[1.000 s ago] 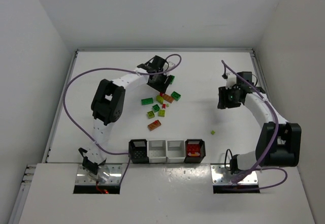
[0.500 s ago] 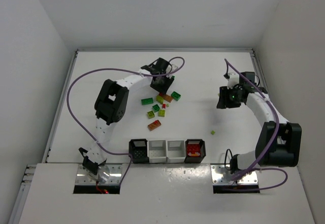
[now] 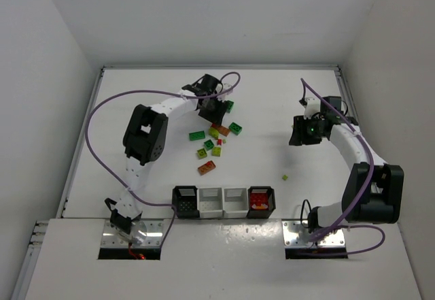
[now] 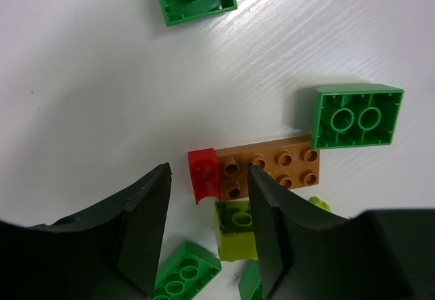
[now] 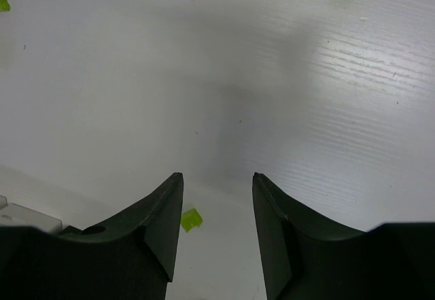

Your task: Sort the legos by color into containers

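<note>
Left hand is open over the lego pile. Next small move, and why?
Probably shift the left hand slightly away from the orange-brown brick before lowering. The small red piece sits between the open fingers, but it touches the brick, whose end reaches one finger, so closing here might catch both.

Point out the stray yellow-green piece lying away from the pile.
In the top view the yellow-green piece lies alone on the right side, just beyond and right of the black bin holding red legos.
</note>
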Robot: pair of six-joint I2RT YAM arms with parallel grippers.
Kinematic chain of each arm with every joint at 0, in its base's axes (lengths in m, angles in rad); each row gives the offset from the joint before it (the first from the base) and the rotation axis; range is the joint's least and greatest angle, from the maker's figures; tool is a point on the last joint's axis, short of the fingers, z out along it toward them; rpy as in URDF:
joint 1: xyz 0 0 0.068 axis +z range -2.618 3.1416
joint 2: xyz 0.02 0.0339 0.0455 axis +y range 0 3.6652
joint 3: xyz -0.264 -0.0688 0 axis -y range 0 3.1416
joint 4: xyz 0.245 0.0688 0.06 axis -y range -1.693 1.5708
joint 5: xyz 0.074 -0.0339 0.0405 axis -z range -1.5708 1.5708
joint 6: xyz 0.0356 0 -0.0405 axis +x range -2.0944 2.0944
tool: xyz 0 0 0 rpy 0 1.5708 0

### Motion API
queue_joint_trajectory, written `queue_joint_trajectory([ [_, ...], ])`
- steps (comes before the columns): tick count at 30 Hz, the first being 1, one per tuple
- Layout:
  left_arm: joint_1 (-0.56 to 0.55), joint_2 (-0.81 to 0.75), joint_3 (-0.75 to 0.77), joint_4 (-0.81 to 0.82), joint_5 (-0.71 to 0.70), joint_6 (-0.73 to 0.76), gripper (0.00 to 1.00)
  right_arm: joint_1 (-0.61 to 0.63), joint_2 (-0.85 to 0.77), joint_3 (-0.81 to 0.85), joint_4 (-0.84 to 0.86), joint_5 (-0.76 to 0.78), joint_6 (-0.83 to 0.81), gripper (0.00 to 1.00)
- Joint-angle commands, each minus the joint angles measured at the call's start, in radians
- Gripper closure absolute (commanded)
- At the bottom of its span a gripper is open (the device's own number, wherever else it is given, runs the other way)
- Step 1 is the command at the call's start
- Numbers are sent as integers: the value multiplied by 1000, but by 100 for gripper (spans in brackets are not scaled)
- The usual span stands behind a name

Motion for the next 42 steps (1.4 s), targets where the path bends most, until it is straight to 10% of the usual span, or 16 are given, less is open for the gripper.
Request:
queue_joint_trajectory([
  [1,29,-28,29,1,90,-4,45,-3,-6,20,6,-21,-5,54],
  [20,51,-12,38,1,18,-15,44,-3,-6,11,6,-39,-5,54],
  [34,51,-30,19,30,-281,-26,46,-3,3,11,6,-39,-5,54],
  [42,62,-90,-27,50,-82,3,46,-3,-6,1,6,-39,-14,54],
])
